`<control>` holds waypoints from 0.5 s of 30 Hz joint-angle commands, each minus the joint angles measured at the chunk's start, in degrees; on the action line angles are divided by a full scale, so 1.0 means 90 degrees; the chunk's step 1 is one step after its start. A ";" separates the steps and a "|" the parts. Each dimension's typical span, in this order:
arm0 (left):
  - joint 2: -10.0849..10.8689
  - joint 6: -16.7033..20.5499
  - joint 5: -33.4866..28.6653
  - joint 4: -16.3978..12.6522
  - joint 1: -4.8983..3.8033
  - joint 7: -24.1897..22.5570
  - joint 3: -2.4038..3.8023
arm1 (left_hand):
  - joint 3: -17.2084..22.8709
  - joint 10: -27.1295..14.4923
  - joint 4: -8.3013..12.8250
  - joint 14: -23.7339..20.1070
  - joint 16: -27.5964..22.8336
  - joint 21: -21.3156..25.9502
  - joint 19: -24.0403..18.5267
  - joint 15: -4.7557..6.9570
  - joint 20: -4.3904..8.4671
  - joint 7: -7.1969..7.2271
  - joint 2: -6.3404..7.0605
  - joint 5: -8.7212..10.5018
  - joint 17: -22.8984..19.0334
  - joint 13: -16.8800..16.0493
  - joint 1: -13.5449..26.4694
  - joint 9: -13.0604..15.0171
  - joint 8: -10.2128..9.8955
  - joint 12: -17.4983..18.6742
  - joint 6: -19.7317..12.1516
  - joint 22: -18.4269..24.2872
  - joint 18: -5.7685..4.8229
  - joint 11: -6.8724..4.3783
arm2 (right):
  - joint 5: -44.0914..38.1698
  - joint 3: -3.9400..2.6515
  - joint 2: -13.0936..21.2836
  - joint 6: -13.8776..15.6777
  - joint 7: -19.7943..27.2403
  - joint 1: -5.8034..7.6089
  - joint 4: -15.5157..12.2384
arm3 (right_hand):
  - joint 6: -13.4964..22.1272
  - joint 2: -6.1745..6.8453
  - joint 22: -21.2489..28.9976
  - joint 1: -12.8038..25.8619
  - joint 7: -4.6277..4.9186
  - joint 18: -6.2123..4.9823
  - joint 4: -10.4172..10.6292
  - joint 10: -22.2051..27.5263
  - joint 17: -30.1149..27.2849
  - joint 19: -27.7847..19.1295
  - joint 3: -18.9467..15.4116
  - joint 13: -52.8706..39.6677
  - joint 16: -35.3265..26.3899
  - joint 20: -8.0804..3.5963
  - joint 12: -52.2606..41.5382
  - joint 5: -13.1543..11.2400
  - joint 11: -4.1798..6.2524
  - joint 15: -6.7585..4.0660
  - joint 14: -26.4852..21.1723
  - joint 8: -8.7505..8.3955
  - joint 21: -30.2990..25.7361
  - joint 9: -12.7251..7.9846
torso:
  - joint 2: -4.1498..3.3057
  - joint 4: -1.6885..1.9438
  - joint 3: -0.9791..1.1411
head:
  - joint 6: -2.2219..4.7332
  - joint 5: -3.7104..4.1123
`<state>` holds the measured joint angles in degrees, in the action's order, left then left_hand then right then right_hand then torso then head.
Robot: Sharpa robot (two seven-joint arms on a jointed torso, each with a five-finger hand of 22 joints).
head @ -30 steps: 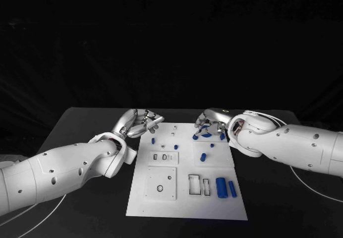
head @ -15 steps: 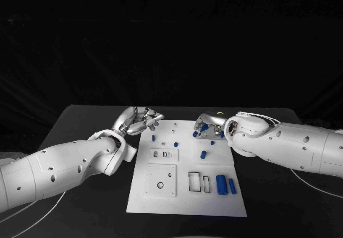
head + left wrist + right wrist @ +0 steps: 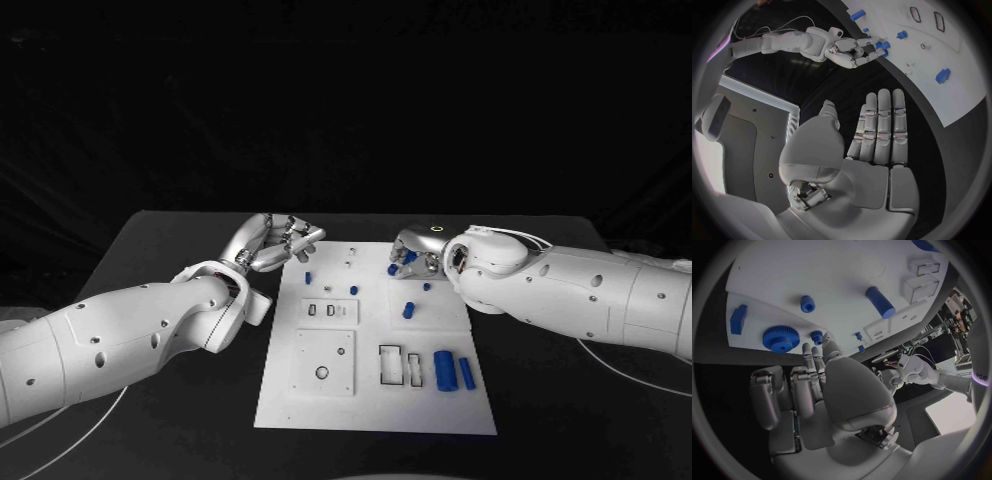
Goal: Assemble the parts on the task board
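Observation:
The white task board (image 3: 375,415) lies in the middle of the black table. My right hand (image 3: 415,252) hovers over its far end with fingers partly curled and nothing in them. Just beyond its fingertips sit a blue gear (image 3: 780,338) and a smaller blue gear (image 3: 817,336). A short blue peg (image 3: 807,303), a blue cylinder (image 3: 880,302) and a blue block (image 3: 737,319) lie farther along the board. My left hand (image 3: 274,244) is held flat and empty beside the board's far left corner. Two blue cylinders (image 3: 444,370) rest near the board's front right.
The board has rectangular slots (image 3: 392,367) and a raised plate with a hole (image 3: 325,368) near the front. Small blue pegs (image 3: 307,277) stand at the far left of the board. Black table (image 3: 159,250) surrounds the board on all sides.
My right hand has come down slightly, staying near the blue gear. My left hand has stayed still.

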<state>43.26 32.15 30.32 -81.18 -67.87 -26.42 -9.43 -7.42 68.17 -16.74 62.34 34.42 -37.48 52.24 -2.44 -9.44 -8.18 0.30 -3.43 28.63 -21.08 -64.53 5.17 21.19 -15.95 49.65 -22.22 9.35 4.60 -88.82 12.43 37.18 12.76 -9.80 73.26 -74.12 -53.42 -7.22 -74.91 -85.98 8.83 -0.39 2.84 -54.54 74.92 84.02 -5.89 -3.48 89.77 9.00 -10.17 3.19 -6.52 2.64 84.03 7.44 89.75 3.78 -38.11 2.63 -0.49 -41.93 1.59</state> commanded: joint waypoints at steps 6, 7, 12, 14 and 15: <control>-0.0007 -0.0076 0.0029 -0.0027 -0.0011 -0.0095 0.0007 | -0.0045 -0.0037 0.0007 -0.0060 -0.0037 0.0028 -0.0048 -0.0001 0.0003 0.0010 -0.0057 0.0029 0.0010 -0.0013 -0.0017 0.0012 -0.0030 0.0016 0.0045 -0.0004 0.0117 0.0013 | -0.0146 -0.0008 -0.0082 -0.0026 -0.0139 -0.0021 0.0050 | -0.0018 -0.0046 -0.1676 -0.0054 -0.0026 0.0043 0.0006 -0.0045 0.1676 0.0665 0.0083 -0.0012 0.0026 -0.0026 0.0037 -0.0024 0.0020 -0.0039 0.0663 -0.0046 0.0028 0.0010 | 0.0001 0.0002 0.0001 | -0.0025 -0.0008; -0.0007 -0.0077 0.0029 -0.0028 -0.0011 -0.0094 0.0007 | -0.0045 -0.0037 0.0007 -0.0060 -0.0037 0.0028 -0.0048 -0.0001 0.0003 0.0010 -0.0057 0.0029 0.0010 -0.0013 -0.0017 0.0012 -0.0030 0.0016 0.0045 -0.0004 0.0117 0.0013 | -0.0147 -0.0009 -0.0095 -0.0050 -0.0153 -0.0022 0.0061 | -0.0036 -0.0053 -0.1676 -0.0056 -0.0033 0.0043 0.0007 -0.0068 0.1676 0.0665 0.0094 -0.0012 0.0026 -0.0029 0.0041 -0.0023 0.0026 -0.0044 0.0663 -0.0048 0.0028 0.0013 | 0.0002 0.0001 0.0001 | -0.0028 -0.0008; -0.0006 -0.0076 0.0029 -0.0029 -0.0012 -0.0089 0.0007 | -0.0045 -0.0037 0.0007 -0.0060 -0.0037 0.0028 -0.0048 -0.0001 0.0003 0.0010 -0.0057 0.0029 0.0010 -0.0013 -0.0017 0.0012 -0.0030 0.0016 0.0045 -0.0004 0.0117 0.0013 | -0.0136 -0.0014 -0.0156 -0.0126 -0.0206 -0.0033 0.0138 | -0.0102 -0.0092 -0.1676 -0.0062 -0.0059 0.0043 0.0020 -0.0144 0.1676 0.0665 0.0139 -0.0010 0.0026 -0.0045 0.0063 -0.0024 0.0048 -0.0064 0.0663 -0.0059 0.0028 0.0020 | 0.0007 -0.0002 0.0000 | -0.0043 -0.0010; -0.0005 -0.0075 0.0029 -0.0028 -0.0012 -0.0087 0.0007 | -0.0045 -0.0037 0.0007 -0.0060 -0.0037 0.0028 -0.0048 -0.0001 0.0003 0.0010 -0.0057 0.0029 0.0010 -0.0013 -0.0017 0.0012 -0.0030 0.0016 0.0045 -0.0004 0.0117 0.0013 | -0.0135 -0.0015 -0.0178 -0.0145 -0.0219 -0.0040 0.0171 | -0.0131 -0.0108 -0.1676 -0.0068 -0.0071 0.0043 0.0024 -0.0184 0.1676 0.0665 0.0160 -0.0010 0.0026 -0.0054 0.0071 -0.0025 0.0060 -0.0075 0.0663 -0.0064 0.0028 0.0023 | 0.0010 -0.0005 0.0001 | -0.0046 -0.0015; -0.0004 -0.0075 0.0029 -0.0028 -0.0012 -0.0086 0.0007 | -0.0045 -0.0037 0.0007 -0.0060 -0.0037 0.0028 -0.0048 -0.0001 0.0003 0.0010 -0.0057 0.0029 0.0010 -0.0013 -0.0017 0.0012 -0.0030 0.0016 0.0045 -0.0004 0.0117 0.0013 | -0.0135 -0.0016 -0.0189 -0.0152 -0.0226 -0.0043 0.0189 | -0.0147 -0.0117 -0.1676 -0.0070 -0.0077 0.0043 0.0028 -0.0207 0.1676 0.0665 0.0171 -0.0010 0.0026 -0.0059 0.0075 -0.0025 0.0066 -0.0080 0.0663 -0.0066 0.0028 0.0024 | 0.0010 -0.0005 0.0001 | -0.0049 -0.0016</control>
<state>43.27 32.15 30.35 -81.27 -67.88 -26.46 -9.43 -7.42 68.17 -16.74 62.34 34.42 -37.48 52.24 -2.44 -9.44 -8.18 0.30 -3.43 28.67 -21.11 -64.53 5.22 21.19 -15.94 49.65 -22.22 9.36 4.60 -89.13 12.31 35.63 12.53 -10.90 72.96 -72.66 -54.36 -7.75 -74.90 -86.51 8.12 -0.38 3.08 -56.07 74.91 84.01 -4.55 -3.53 89.77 9.01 -9.73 3.19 -5.99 2.23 84.04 7.23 89.75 3.95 -38.04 2.61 -0.48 -42.32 1.46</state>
